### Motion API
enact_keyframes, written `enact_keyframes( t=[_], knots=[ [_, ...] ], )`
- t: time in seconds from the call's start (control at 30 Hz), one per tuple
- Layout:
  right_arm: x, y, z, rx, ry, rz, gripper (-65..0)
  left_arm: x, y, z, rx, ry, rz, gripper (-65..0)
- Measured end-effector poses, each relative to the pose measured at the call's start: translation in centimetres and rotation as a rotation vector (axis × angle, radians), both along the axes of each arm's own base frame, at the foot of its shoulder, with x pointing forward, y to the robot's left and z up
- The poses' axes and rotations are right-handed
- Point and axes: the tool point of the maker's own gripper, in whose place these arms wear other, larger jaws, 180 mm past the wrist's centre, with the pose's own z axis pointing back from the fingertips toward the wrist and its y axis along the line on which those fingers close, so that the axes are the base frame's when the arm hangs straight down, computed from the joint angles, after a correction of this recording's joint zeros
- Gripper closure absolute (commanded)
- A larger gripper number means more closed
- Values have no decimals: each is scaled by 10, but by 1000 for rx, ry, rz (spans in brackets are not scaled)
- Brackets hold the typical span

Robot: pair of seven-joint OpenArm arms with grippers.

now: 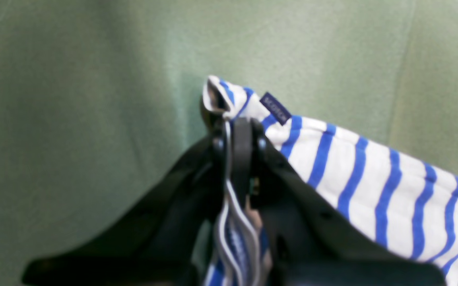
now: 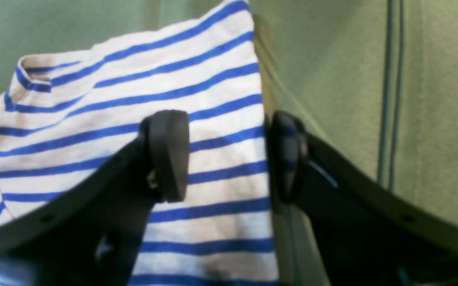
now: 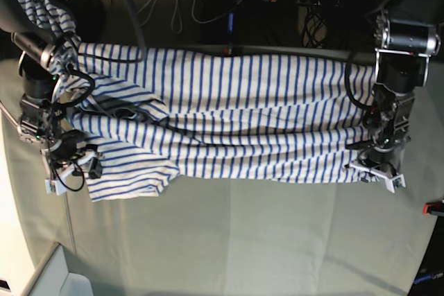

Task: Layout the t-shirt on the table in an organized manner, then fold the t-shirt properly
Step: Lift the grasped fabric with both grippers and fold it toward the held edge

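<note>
Base view shows me the t-shirt (image 3: 229, 119) stretched sideways across the far half of the bench (image 3: 243, 240), its long lower edge rumpled and one sleeve or corner flopped out toward the near side at the view's left. It is not yet flat: diagonal creases run through the middle.

My left gripper (image 1: 239, 131) is pinched tight on a corner of the hem, right beside the small navy tag (image 1: 275, 108); from the left wrist camera I see striped cloth bunched between the closed jaws and trailing away to the right. My right gripper (image 2: 227, 157) stands wide apart, one pad (image 2: 169, 155) over the stripes and the other off the shirt's edge above the green cover, gripping nothing. I judge it is lined up to close on that edge.

The cloth looks thin, light and limp. It will sag and fold on itself wherever it is unsupported, and a pinch on one layer may slip. I would take it at hems and corners, where the stitched edge gives the pads something to bite, and keep tension between both arms while spreading. Cables (image 3: 76, 77) lying over the shirt by the right arm could snag.
</note>
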Motion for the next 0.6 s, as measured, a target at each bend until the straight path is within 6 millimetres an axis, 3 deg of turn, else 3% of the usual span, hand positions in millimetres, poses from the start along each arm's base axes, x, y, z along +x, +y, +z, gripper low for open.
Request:
enact_keyframes(
  t=[0.13,0.3,0.33,0.5,0.6],
  knots=[
    [2,11,-1,-14,2,41,-271,-1,1,0,4,-6,1,0],
    [5,32,-5,-34,17,114,-24,-1,1,0,4,-6,0,0],
    [5,33,-4,-33,14,112,0,-1,1,0,4,-7,0,0],
    [15,32,6,-72,9,130,0,1,-1,2,0,-7,-4,0],
    [24,26,21,-105,-31,129,0,16,-2,24,9,-60,-27,0]
  ],
)
